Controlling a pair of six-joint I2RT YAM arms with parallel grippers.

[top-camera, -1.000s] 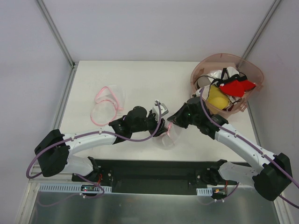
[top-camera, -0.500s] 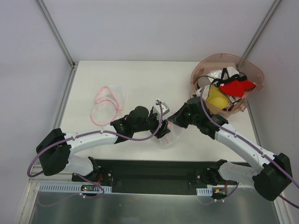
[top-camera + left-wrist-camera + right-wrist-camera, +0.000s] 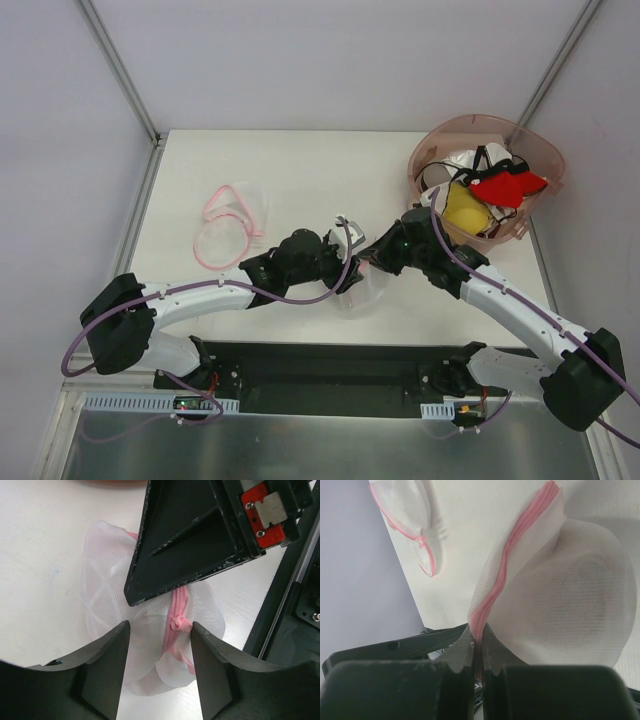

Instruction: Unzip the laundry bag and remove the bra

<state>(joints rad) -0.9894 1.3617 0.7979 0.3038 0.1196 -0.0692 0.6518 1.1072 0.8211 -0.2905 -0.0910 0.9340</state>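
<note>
Item one, my right gripper (image 3: 479, 647): fingers together, clamped on the pink zipper rim (image 3: 515, 560) of the laundry bag (image 3: 107, 575), which it holds bunched up off the table (image 3: 300, 170) at the near centre. Item two, my left gripper (image 3: 159, 645): jaws apart, one finger on each side of the zipper pull (image 3: 180, 625), touching nothing that I can see. Step in hand, as I judge it: take the pull and run it along the track. To do it well I should close squarely on the small pink tab, not on the mesh beside it, then draw along the line of the zipper away from my right-hand grip, keeping the rim taut so the slider does not snag the netting. Pose: both forearms reach in from the near corners and meet nose to nose over the bag, left wrist low and angled right, right wrist angled left and down. The bra: not separately visible; I take it to be inside the pale mesh. Farther left, a second pouch (image 3: 228, 225), flat. Far right, a pinkish basket (image 3: 487, 118) with yellow (image 3: 462, 210) and red garments (image 3: 508, 185).
</note>
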